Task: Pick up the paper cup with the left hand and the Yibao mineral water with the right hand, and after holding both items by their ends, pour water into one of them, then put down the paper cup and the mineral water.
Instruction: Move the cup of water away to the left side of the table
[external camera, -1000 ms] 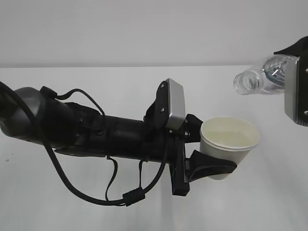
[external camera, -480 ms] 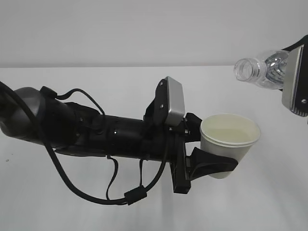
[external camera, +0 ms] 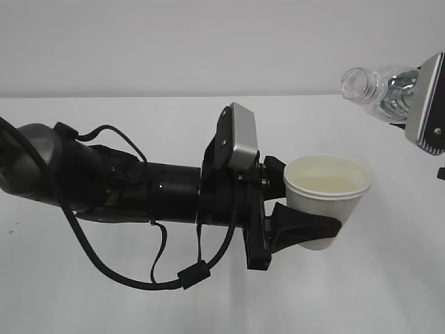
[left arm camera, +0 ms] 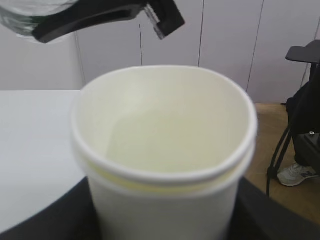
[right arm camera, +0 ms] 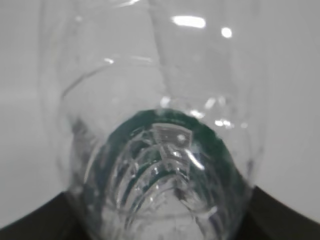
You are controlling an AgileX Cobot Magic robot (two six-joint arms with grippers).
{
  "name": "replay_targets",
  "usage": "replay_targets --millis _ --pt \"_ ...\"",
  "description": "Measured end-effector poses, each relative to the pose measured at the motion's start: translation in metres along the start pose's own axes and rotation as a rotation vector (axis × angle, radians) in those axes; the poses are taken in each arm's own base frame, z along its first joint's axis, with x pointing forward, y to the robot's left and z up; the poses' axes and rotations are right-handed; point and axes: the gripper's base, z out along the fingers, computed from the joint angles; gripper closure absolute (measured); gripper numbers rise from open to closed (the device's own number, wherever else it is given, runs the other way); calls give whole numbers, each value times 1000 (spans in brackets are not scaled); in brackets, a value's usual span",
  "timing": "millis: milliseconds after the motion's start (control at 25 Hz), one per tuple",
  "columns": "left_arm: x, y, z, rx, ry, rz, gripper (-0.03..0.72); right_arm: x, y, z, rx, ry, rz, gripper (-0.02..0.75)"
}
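The white paper cup (external camera: 327, 198) is held upright above the table, with a little water in its cream inside. My left gripper (external camera: 295, 223) is shut on its lower half; its black fingers (external camera: 302, 231) wrap the sides. The cup fills the left wrist view (left arm camera: 165, 150). The clear Yibao bottle (external camera: 375, 89) is held nearly level at the upper right, open neck pointing left, above and to the right of the cup. My right gripper (external camera: 427, 111) is shut on the bottle's far part. The right wrist view looks along the bottle (right arm camera: 160, 150), its green label showing.
The white table (external camera: 104, 292) runs under both arms, with a pale wall behind. My thick black left arm (external camera: 104, 184) with looping cable crosses the left half. In the left wrist view a chair (left arm camera: 300, 125) and a wooden floor lie beyond the table edge.
The bottle has tipped back towards level, its neck now higher above the cup. The cup and left arm shifted slightly left.
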Motion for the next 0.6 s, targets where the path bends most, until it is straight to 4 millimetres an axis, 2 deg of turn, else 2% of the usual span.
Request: replay_targets --millis 600 --pt "0 6 -5 -19 -7 -10 271 0 0 0 2 3 157 304"
